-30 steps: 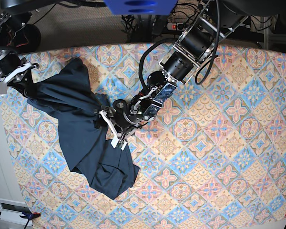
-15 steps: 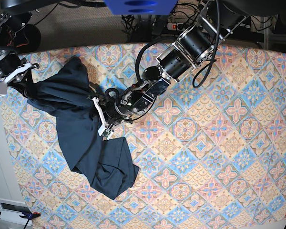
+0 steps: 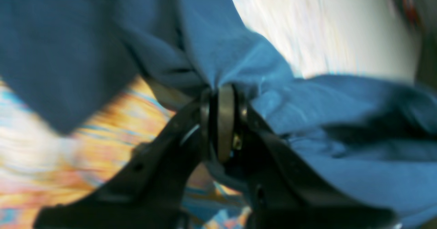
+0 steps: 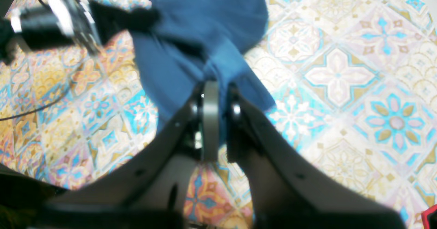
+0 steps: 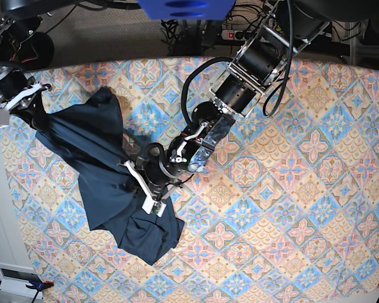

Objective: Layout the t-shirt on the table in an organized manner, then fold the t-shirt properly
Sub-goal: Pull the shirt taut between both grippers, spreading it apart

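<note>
The dark navy t-shirt (image 5: pixel 101 164) lies crumpled on the left part of the patterned table (image 5: pixel 290 189), stretching from the far left corner toward the front middle. My left gripper (image 5: pixel 143 190) reaches in from the back and is shut on a bunch of fabric at the shirt's right edge; the left wrist view shows its fingertips (image 3: pixel 225 119) pinching blue cloth (image 3: pixel 341 119). My right gripper (image 5: pixel 33 113) at the far left is shut on the shirt's upper end. In the right wrist view the fabric (image 4: pixel 205 34) runs out from its closed fingers (image 4: pixel 210 119).
A power strip (image 5: pixel 230 35) and cables lie on the floor behind the table. A white device (image 5: pixel 12 278) sits off the table's front left corner. A blue part (image 5: pixel 186 7) hangs at the top edge. The left arm's links (image 5: pixel 246 69) cross above the back middle.
My left gripper has gone from open to shut on the shirt's right edge and has risen a little. The right arm holds still.
</note>
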Available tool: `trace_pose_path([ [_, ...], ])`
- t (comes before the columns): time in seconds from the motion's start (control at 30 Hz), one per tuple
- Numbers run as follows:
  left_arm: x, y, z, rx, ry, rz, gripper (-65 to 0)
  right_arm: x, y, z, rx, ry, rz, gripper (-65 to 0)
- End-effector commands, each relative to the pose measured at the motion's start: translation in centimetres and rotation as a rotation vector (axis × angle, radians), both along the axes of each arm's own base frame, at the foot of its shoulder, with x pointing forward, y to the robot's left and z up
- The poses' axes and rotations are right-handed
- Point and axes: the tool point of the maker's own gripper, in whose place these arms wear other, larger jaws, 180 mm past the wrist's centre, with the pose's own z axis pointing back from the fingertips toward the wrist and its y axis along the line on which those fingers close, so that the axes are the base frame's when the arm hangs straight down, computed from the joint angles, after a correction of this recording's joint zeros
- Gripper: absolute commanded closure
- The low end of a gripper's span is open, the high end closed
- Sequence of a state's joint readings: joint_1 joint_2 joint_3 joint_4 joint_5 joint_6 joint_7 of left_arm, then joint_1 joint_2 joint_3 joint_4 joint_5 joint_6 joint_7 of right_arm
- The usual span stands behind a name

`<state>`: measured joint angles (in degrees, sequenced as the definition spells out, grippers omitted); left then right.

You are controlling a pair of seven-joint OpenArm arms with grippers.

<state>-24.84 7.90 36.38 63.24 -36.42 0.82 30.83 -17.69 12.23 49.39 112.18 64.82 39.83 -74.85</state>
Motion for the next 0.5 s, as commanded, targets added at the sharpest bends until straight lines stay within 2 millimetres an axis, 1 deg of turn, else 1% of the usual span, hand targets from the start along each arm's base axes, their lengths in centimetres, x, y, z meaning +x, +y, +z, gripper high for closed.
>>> trace_pose_path([
  [0.0,0.7,-0.1,2.1,-0.045,-0.043,0.005,0.0,0.4,-0.1,1.5,-0.009,-0.055,0.008,-0.8],
  [0.1,1.1,1.2,2.3,-0.042,-0.06,0.02,0.0,0.5,0.0,1.4,-0.008,-0.05,0.013,-0.8],
  [0.17,1.0,2.1,2.3,-0.029,-0.067,0.019,0.0,0.5,0.1,1.3,-0.008,-0.05,0.014,-0.8],
  [0.2,0.9,2.8,2.0,-0.013,-0.061,0.015,0.0,0.5,0.1,1.3,-0.008,-0.05,0.014,-0.8],
  [0.23,1.1,3.5,2.3,-0.006,-0.064,0.018,0.0,0.5,0.1,1.3,-0.007,-0.05,0.016,-0.8],
  [0.33,1.5,5.8,2.3,-0.012,-0.05,0.062,0.0,0.8,1.3,0.9,0.005,-0.038,0.054,-0.8],
  [0.4,1.9,7.9,2.1,-0.004,-0.053,0.097,0.0,1.1,2.4,0.5,0.018,-0.029,0.091,-0.8],
  [0.47,1.9,9.5,1.7,0.006,-0.055,0.12,0.0,1.3,3.4,0.2,0.029,-0.021,0.123,-0.8],
])
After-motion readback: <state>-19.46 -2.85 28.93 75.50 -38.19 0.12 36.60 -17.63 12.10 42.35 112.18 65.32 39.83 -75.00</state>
